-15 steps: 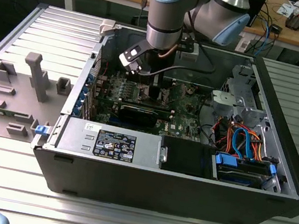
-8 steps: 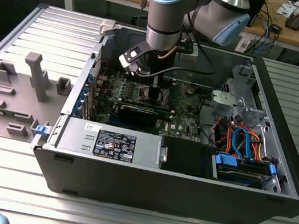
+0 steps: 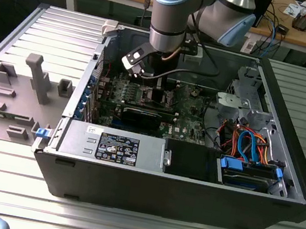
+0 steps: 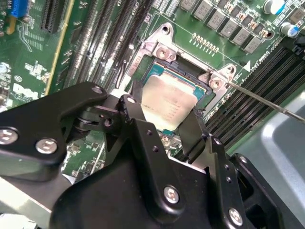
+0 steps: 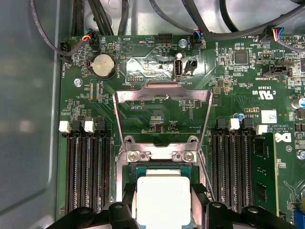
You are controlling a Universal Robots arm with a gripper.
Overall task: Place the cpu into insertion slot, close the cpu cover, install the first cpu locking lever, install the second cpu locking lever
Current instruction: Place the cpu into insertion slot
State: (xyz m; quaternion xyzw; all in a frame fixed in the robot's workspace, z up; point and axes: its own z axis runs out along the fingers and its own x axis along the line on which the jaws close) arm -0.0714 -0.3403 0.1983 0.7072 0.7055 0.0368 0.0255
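Step in hand, by my read: seating the cpu (image 4: pixel 169 102) in the insertion slot (image 4: pixel 183 67). In the exterior view the arm (image 3: pixel 170 11) reaches straight down into the open PC case (image 3: pixel 188 186) on the table (image 3: pixel 121 227), over the motherboard (image 3: pixel 190 106), toward the exterior view's left and the far side of the board.

Tool (image 4: pixel 163 112) state: fingers (image 4: pixel 135 107) are part open at two opposite edges of the cpu, not clamped on the chip. In both wrist views the cpu lies w/in the slot's frame, roughly flat and square to it. Can't tell if it's fully bedded or a hair above the contacts.

The cpu cover (image 5: pixel 162 91) is swung open and stands raised on the far side of the slot (image 5: pixel 162 155), its window showing bare board, so nothing blocks the chip. One thin lever rod (image 4: pixel 267 101) stands free, angled away from the slot. Neither lever looks latched.

Doing it well, imo:
- Keep the chip level. A tilted corner risks bending contacts.
- Edges parallel to the frame, no sideways slide once touching.
- No downward force; it should drop in by own weight.
- Fingers clear of the bright frame and the memory slots (image 5: pixel 88 171) on either side.
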